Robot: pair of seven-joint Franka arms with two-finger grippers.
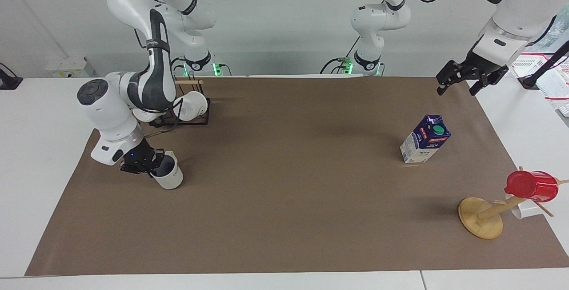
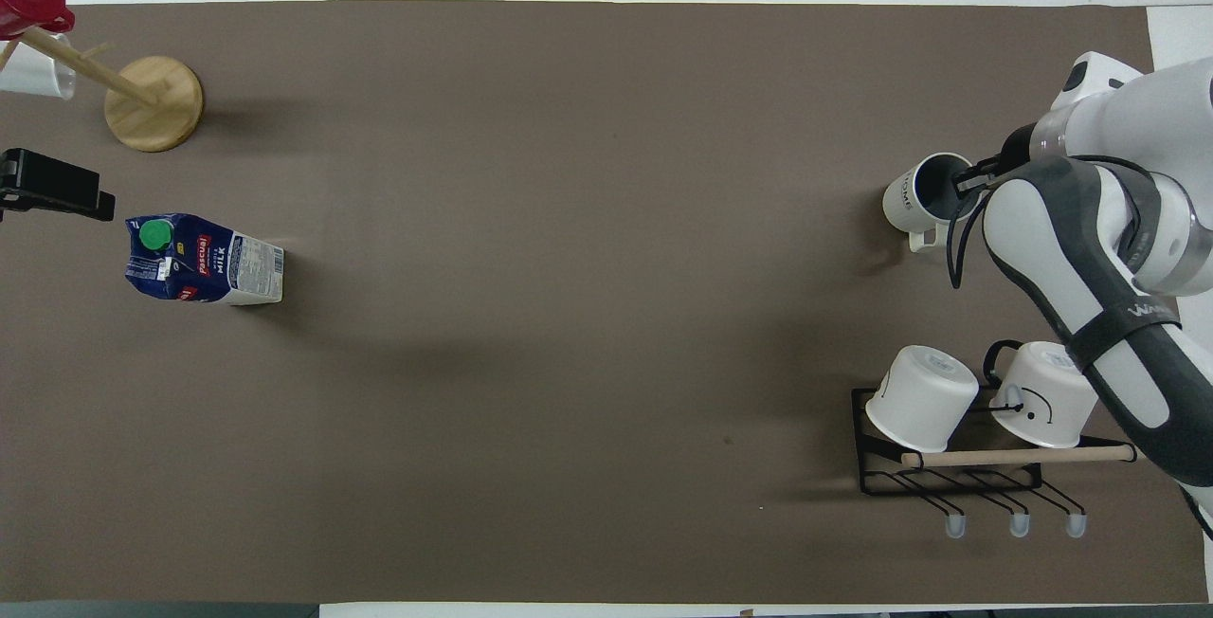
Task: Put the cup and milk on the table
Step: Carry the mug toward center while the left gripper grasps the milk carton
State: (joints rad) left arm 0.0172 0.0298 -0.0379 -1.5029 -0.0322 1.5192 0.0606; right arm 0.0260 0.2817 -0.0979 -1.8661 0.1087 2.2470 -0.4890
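The off-white cup (image 1: pixel 169 177) with a grey-blue inside is at the right arm's end of the table (image 1: pixel 289 201). My right gripper (image 1: pixel 152 164) is shut on its rim and holds it tilted, just above the brown sheet. In the overhead view the cup (image 2: pixel 912 199) shows beside the right gripper (image 2: pixel 967 184). The blue and white milk (image 1: pixel 424 139) stands upright on the sheet toward the left arm's end; it also shows in the overhead view (image 2: pixel 204 260). My left gripper (image 1: pixel 462 82) is open and empty, raised over the sheet's edge near the milk, and shows in the overhead view (image 2: pixel 57 187).
A black rack (image 1: pixel 184 118) with two white mugs stands nearer to the robots than the cup, also in the overhead view (image 2: pixel 948 481). A wooden mug tree (image 1: pixel 482 219) with a red cup (image 1: pixel 531 185) and a white mug (image 1: pixel 526 212) stands farther from the robots than the milk.
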